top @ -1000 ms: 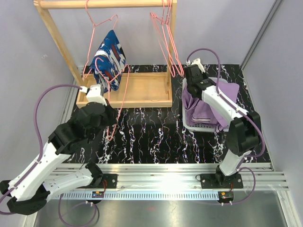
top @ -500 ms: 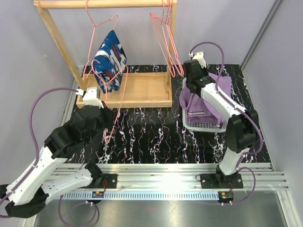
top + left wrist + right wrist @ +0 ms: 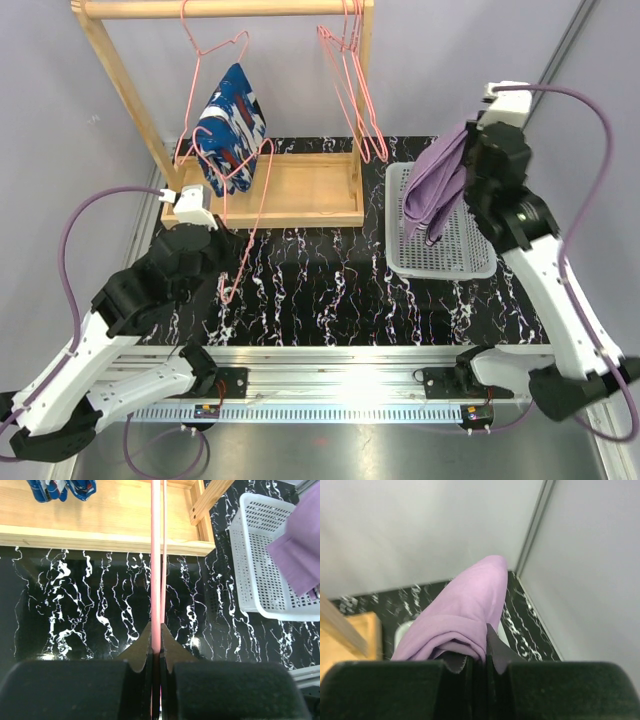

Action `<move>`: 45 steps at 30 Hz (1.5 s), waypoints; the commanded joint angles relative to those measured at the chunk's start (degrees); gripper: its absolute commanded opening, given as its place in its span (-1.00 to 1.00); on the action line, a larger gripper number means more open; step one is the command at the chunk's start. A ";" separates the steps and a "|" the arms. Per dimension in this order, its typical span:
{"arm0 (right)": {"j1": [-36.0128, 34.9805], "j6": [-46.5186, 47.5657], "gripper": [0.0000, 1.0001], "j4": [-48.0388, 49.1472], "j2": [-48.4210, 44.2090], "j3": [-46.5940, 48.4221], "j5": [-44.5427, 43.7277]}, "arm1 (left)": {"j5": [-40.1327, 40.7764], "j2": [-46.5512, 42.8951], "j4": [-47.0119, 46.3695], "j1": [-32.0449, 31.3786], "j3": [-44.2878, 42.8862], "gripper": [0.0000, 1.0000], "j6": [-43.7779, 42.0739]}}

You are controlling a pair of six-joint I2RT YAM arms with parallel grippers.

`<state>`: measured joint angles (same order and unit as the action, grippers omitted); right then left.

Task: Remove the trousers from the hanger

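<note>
The lilac trousers (image 3: 437, 190) hang in a bunch from my right gripper (image 3: 485, 645), which is shut on a fold of them (image 3: 465, 610) high above the white basket (image 3: 470, 262). The dark blue splashed trousers (image 3: 230, 125) are draped over a pink hanger on the wooden rack; their lower ends show in the left wrist view (image 3: 60, 487). My left gripper (image 3: 156, 642) is shut on the wire of another pink hanger (image 3: 156, 555). That bare hanger (image 3: 255, 200) slants from the rack down over the table.
The wooden rack has a tray base (image 3: 300, 195) and a top rail (image 3: 220, 8). Several bare pink hangers (image 3: 355, 90) hang at its right end, close to the basket. Grey walls close in at the back and right.
My right arm has swung up and to the right, lifting the lilac trousers out of the basket. The left arm has hardly moved, still holding the hanger wire.
</note>
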<state>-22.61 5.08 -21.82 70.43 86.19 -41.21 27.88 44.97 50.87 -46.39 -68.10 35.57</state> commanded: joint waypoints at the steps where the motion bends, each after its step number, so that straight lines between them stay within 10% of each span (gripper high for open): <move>1: 0.20 1.33 -1.00 -0.40 -5.30 2.84 7.80 | -1.69 -1.55 -3.68 0.25 -0.37 -1.00 0.55; 19: 0.20 21.11 -1.00 -10.87 -9.44 -0.75 -15.57 | -2.21 -1.73 -4.64 0.25 1.47 -1.00 -0.15; 45: -0.42 -7.54 -1.00 -9.38 34.85 6.09 -1.87 | -0.02 -4.45 -2.97 0.25 4.02 -1.00 -0.77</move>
<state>-22.83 3.16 -31.62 103.37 88.12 -45.10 26.37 41.36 49.63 -46.39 -64.01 35.77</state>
